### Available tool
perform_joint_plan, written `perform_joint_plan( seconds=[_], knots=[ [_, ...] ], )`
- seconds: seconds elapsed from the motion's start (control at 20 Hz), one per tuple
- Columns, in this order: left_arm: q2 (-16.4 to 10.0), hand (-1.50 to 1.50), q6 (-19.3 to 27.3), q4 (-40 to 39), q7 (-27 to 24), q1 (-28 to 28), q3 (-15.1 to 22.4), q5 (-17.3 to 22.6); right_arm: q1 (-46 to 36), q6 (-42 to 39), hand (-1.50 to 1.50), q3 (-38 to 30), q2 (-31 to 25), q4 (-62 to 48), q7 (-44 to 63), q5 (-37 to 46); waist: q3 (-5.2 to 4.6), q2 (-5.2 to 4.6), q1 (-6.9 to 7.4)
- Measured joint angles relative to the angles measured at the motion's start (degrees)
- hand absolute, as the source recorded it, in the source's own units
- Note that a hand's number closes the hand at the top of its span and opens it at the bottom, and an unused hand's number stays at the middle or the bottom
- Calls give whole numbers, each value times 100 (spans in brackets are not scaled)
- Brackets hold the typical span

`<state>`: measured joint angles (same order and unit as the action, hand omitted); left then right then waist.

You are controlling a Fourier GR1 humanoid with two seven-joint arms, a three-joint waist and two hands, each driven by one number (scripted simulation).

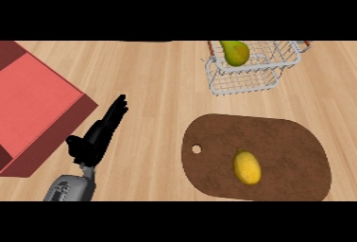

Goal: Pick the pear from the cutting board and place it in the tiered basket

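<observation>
A green-yellow pear [235, 52] lies inside the wire basket [275, 78] in the upper right of the frame, resting in its upper part against the wire, so the fruit the task names sits where the task wants it; whether the task put it there cannot be told from this one view. Below it, in the lower right, a dark brown cutting board [286, 142] with a small round hole near its left edge carries a second fruit, a yellow oval one [247, 167], lying flat just right of the board's middle and well apart from the basket. It may be another pear or some other fruit; its kind is not clear. The left hand [97, 134] shows in the lower left of the frame, its fingers straight and pressed together, pointing up and to the right, holding nothing and near neither board nor basket. The right hand is not in view. By my reading the placing looks done and the hand is at rest, so I would name no further move; only if the yellow fruit were the wanted one would a reach across to the board be called for. The desk [153, 75] is pale wood with lengthwise grain, and a red box-like block [35, 99] fills the left side.
</observation>
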<state>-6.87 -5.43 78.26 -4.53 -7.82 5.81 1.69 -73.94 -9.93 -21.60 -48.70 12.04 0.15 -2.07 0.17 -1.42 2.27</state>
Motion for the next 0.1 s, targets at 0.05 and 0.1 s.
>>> perform_joint_plan(
  seconds=[0.05, 0.1],
  knots=[
    [8, 0, 6, -4, 7, -23, -7, 2, 89, -203, -150, -33, -184, -32, -41, -21, 2, -3, -1],
    [13, 0, -2, -9, -37, -16, 1, -7, 196, -340, -150, -72, -334, -72, -118, -42, 3, -12, 12]
  ],
)
